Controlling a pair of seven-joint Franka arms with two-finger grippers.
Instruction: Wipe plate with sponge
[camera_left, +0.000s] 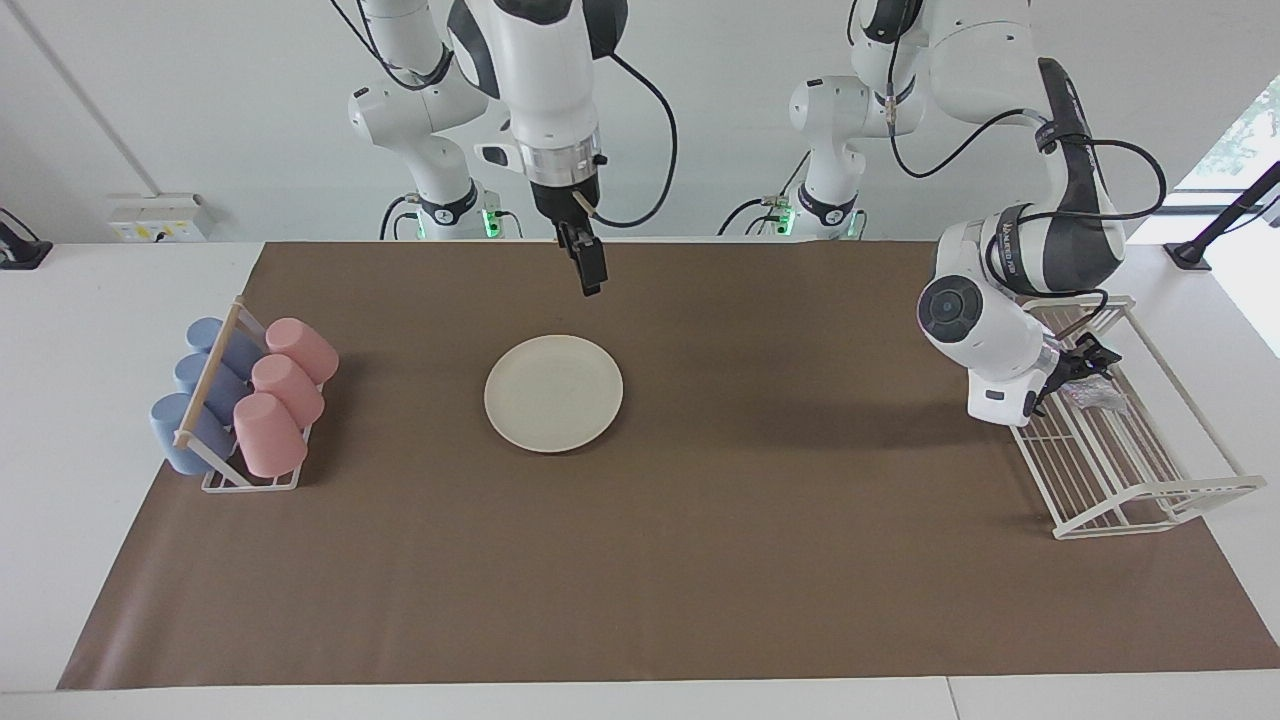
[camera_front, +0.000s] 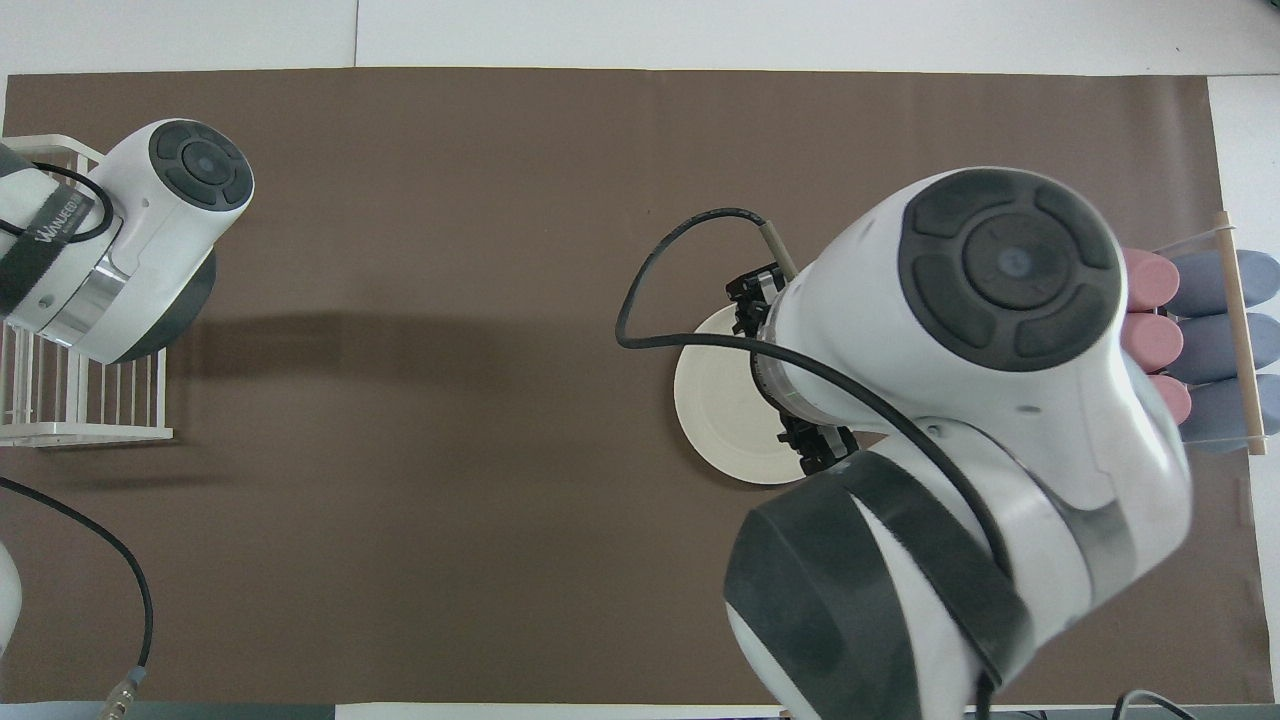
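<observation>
A white table (camera_left: 90, 330) carries a large brown mat (camera_left: 700, 560) that covers most of its top, leaving white margins at both ends and along the edge farthest from the robots. Directly on the mat lie three things. A round cream-white plate (camera_left: 553, 392) sits flat, somewhat toward the right arm's end of the table. At that same end stands a small white rack (camera_left: 250, 480) with a wooden bar, holding three pink cups (camera_left: 285, 395) and three blue cups (camera_left: 195, 400) tipped on their sides. At the left arm's end stands a white wire rack (camera_left: 1120, 470), its outer corner reaching past the mat's edge.
</observation>
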